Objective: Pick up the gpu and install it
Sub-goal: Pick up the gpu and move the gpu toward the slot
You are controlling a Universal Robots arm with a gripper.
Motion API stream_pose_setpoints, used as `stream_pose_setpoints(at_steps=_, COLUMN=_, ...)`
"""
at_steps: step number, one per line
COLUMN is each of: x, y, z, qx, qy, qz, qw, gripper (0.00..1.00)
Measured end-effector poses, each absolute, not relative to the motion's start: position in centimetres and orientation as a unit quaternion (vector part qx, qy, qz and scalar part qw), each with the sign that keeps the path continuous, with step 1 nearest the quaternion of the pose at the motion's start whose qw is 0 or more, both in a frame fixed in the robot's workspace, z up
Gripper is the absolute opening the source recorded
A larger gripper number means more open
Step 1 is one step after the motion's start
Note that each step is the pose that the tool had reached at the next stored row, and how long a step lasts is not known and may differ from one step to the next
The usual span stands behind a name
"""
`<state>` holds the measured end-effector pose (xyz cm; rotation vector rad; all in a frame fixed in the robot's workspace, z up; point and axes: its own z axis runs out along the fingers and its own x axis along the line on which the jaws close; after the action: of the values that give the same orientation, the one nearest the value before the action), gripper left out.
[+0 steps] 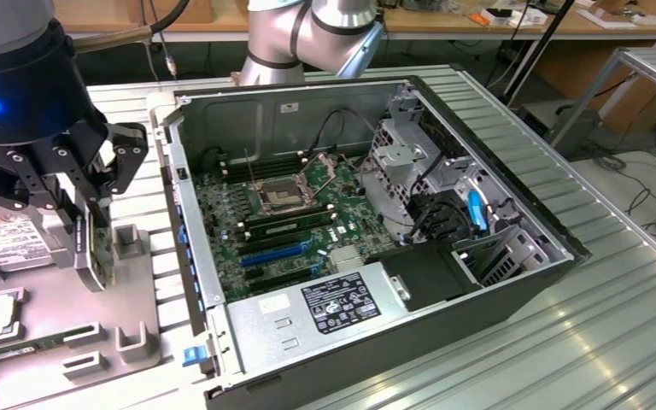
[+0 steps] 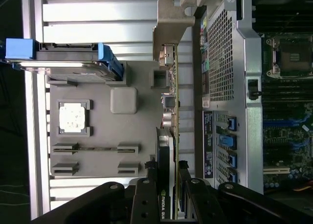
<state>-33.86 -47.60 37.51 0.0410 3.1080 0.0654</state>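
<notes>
**Claw clamped on gpu at holder tray, pick-up in hand**

The claw (image 2: 167,162) is closed on the gpu (image 2: 176,87). One finger (image 2: 148,185) sits on the black cooler block (image 2: 165,145) and the other on the bare board side. The card stands on edge over the grey holder tray (image 2: 98,131), just beside the rear wall of the computer case (image 1: 442,350). Cannot tell if its lower edge has cleared the holder.

My read: this is the lift stage. To do it well:
- Keep the squeeze on the cooler and the flat board back, not on small parts.
- Pull straight up along the card's own plane, with no tilt or twist that could jam it in the holder.
- Mind the case wall alongside.
- Move slowly, since the thin board could flex or slip in the pinch.

The tray rests on the ribbed tabletop (image 1: 601,342).
</notes>
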Motion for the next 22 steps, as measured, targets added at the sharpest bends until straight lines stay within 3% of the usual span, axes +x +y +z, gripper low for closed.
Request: stream_pose_setpoints(at_steps=22, x=-33.9, y=-47.6, z=38.7, qx=0.013, qy=1.0, qz=0.021, qw=0.016, gripper=0.27)
